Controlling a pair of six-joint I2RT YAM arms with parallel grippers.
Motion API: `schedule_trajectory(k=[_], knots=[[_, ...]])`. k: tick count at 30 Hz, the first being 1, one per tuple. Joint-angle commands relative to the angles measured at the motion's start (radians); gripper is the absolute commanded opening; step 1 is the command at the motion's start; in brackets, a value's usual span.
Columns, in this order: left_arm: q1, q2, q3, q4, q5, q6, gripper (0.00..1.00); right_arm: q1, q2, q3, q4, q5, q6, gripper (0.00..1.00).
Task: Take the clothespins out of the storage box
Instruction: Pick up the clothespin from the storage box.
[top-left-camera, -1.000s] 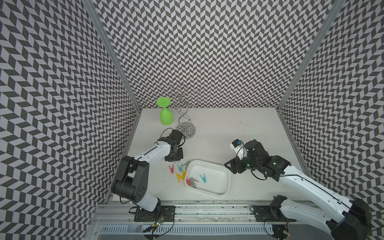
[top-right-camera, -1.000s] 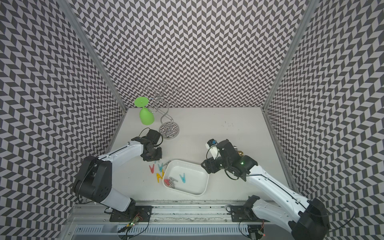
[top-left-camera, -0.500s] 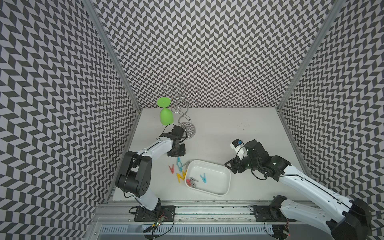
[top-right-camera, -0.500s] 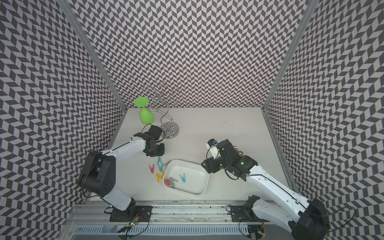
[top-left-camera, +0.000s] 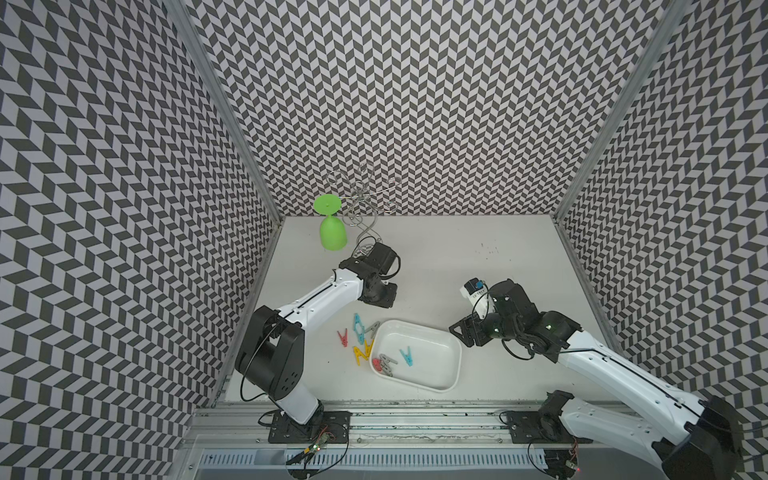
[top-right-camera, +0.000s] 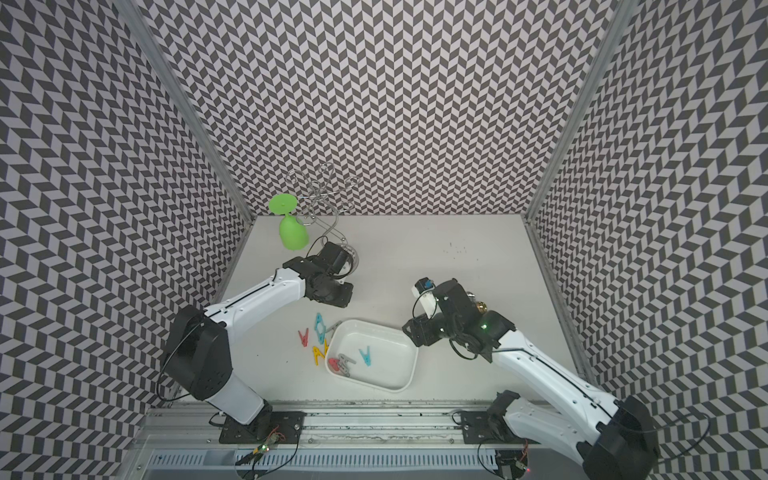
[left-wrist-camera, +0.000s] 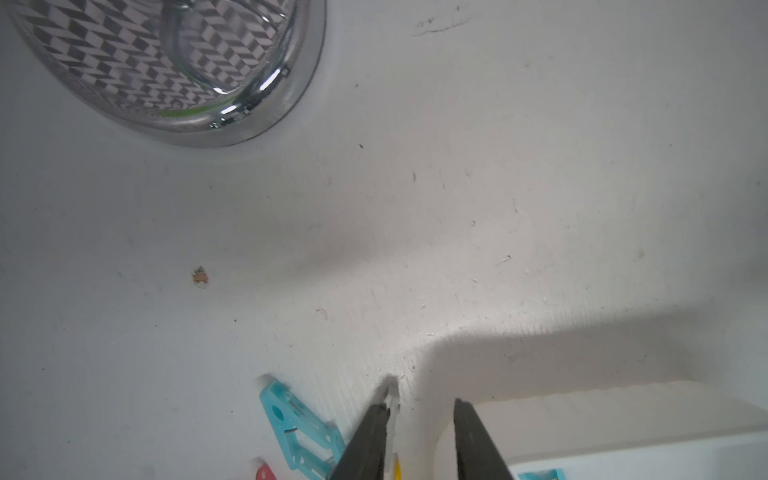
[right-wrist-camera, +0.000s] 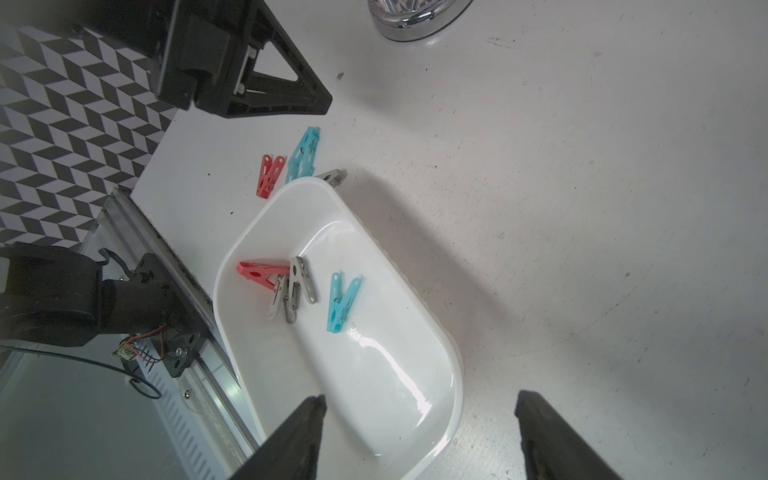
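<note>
1. Judged from how things lie, the job is a little past half done. The shallow white plastic storage box sits low in the middle of both top views on the white bench. Small plastic spring clothespins lie both inside and outside it
2. Already out, in a cluster on the bench just left of the box in a top view:
   - one red clothespin
   - a light blue clothespin that may be two stacked
   - one grey clothespin touching the rim
   - yellow clothespins, two as far as I can tell
3. Left to take out, all in the box's left end: one red, one light blue, and overlapping grey clothespins, apparently two. That makes about four to go
4. The left pincer is slightly spread with nothing between its jaws, near the outside cluster at the bottom of its wrist view
5. The right pincer is spread wide and empty, by the box's right end in the top views
6. Also on the bench, at its upper left in the top views: one green plastic goblet hanging upside down on one chrome wire stand
</note>
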Motion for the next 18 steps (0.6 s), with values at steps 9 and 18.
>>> schedule_trajectory(k=[9,18], knots=[[-0.184,-0.013,-0.017,-0.03,0.049,-0.078,0.32,-0.003,0.012,0.004,0.031,0.002,0.001,0.75],[-0.259,0.011,-0.105,0.021,0.083,-0.143,0.33,-0.003,0.004,0.001,0.03,-0.004,-0.001,0.75]])
